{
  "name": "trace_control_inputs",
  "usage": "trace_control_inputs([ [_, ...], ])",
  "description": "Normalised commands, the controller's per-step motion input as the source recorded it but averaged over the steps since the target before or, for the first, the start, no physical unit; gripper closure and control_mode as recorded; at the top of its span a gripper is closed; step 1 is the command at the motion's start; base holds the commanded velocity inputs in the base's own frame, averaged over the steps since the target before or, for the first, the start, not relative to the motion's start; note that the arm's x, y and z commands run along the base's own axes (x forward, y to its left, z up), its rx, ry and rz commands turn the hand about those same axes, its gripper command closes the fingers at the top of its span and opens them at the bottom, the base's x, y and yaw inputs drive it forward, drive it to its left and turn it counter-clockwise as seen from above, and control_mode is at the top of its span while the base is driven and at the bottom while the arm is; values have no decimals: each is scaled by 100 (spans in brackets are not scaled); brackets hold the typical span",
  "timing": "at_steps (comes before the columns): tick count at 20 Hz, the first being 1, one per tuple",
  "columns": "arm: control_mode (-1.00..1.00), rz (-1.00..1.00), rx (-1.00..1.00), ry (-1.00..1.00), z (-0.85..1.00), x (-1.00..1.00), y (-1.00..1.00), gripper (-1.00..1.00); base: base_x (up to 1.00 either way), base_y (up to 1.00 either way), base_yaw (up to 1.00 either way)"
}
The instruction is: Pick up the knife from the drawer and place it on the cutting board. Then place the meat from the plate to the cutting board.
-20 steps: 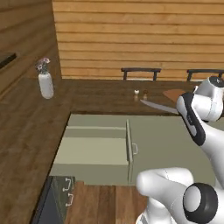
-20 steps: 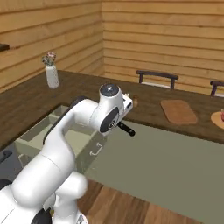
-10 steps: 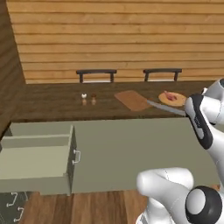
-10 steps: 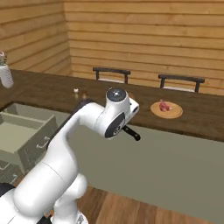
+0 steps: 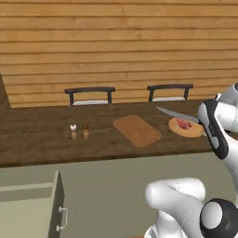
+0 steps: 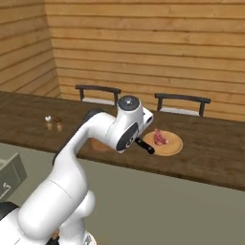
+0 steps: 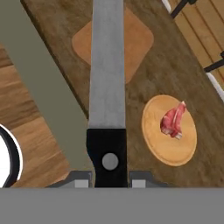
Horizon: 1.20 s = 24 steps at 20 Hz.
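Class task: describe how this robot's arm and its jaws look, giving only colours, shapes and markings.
The arm is glossy white, built of rounded, bulging segments with dark grey round caps at the joints. The gripper has light grey blocky jaws. No cables are visible.
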Motion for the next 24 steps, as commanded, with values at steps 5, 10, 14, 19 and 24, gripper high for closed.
trace_control_inputs([
  [5,100,0,0,0,0,0,0,100,49,-10,0],
  [10,100,0,0,0,0,0,0,100,5,-5,0],
  [14,-100,0,0,6,-28,44,-3,100,3,-1,0],
  [19,-100,-4,-1,12,-44,98,25,100,0,0,0],
  [24,-100,-3,-5,6,-26,59,100,100,0,0,0],
])
